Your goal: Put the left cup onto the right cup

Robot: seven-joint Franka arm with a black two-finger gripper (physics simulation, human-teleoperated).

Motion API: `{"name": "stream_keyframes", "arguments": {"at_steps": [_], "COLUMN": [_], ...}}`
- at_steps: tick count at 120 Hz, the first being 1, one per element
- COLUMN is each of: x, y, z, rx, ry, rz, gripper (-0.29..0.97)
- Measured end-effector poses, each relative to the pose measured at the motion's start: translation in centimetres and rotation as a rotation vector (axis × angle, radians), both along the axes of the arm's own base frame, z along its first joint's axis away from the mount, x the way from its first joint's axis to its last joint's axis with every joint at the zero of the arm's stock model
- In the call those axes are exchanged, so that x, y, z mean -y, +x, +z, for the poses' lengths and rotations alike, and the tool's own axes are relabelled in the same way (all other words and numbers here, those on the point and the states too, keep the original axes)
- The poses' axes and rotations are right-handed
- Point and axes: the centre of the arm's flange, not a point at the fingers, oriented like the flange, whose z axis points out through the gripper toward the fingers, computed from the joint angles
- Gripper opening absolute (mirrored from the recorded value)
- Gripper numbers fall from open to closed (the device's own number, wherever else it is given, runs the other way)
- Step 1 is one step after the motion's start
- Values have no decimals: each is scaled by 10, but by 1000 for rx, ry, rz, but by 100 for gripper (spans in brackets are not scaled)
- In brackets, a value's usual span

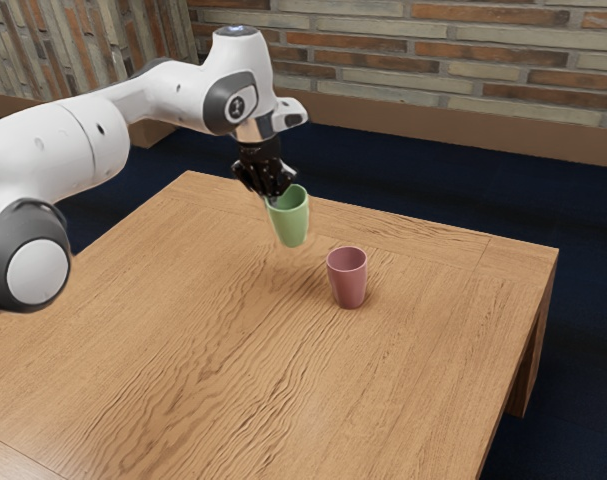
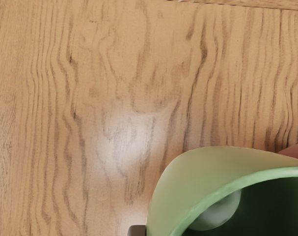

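Note:
A green cup [image 1: 290, 218] hangs in the air above the wooden table [image 1: 183, 350], slightly tilted, with my gripper [image 1: 274, 194] shut on its rim. In the wrist view the green cup [image 2: 222, 191] looms large just under my hand, its dark inside showing. A pink cup [image 1: 347, 276] stands upright on the table, below the green cup and toward the exterior view's right. A sliver of the pink cup [image 2: 297, 150] peeks out beside the green cup's rim in the wrist view.
The table's far edge [image 1: 403, 215] runs behind both cups, and its right edge [image 1: 528, 330] drops to a dark blue floor. A brick wall stands at the back. Bare wood [image 2: 90, 123] lies under my hand.

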Motion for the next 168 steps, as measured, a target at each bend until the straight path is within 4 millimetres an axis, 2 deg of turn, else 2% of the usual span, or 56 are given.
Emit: {"name": "stream_keyframes", "arguments": {"at_steps": [12,24,39,53,79,110,156,168], "x": [0,4,19,35,60,81,95,94], "y": [0,1,4,7,11,12,12,10], "z": [8,26,48,56,47,30,15,5], "rx": [12,43,83,101,95,72,53,30], "ry": [-1,-7,-12,-15,-23,-28,-40,-43], "rz": [0,-3,-20,-39,-69,-90,-98,-93], "gripper": [-11,-11,-11,-11,-11,-11,-11,-11]}}
